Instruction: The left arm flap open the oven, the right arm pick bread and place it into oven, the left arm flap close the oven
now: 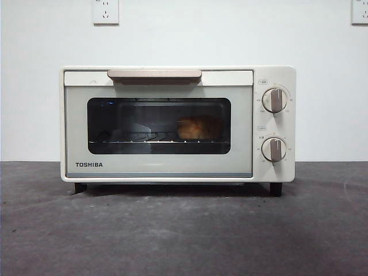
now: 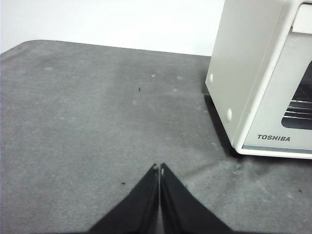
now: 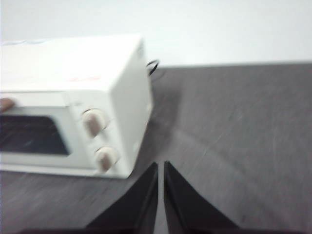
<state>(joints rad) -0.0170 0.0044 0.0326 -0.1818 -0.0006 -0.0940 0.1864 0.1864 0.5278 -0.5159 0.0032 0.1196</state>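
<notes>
The cream-white oven [image 1: 172,167] stands on the dark table with its door shut and the beige handle [image 1: 154,74] up at the top. Through the dark window the orange-brown bread [image 1: 194,127] rests on the wire rack, right of the middle. My left gripper [image 2: 159,168] is shut and holds nothing, over the table off the oven's [image 2: 253,73] left side. On the other side of the oven [image 3: 87,83], near the knobs [image 3: 95,122], my right gripper [image 3: 161,165] is also shut with nothing in it. Neither arm shows in the front view.
Two round knobs [image 1: 275,100] sit on the oven's right panel. Wall sockets [image 1: 106,11] are on the white wall behind. Bare grey tabletop [image 1: 184,236] stretches in front of the oven and to both sides. A black cable [image 3: 153,66] shows behind the oven.
</notes>
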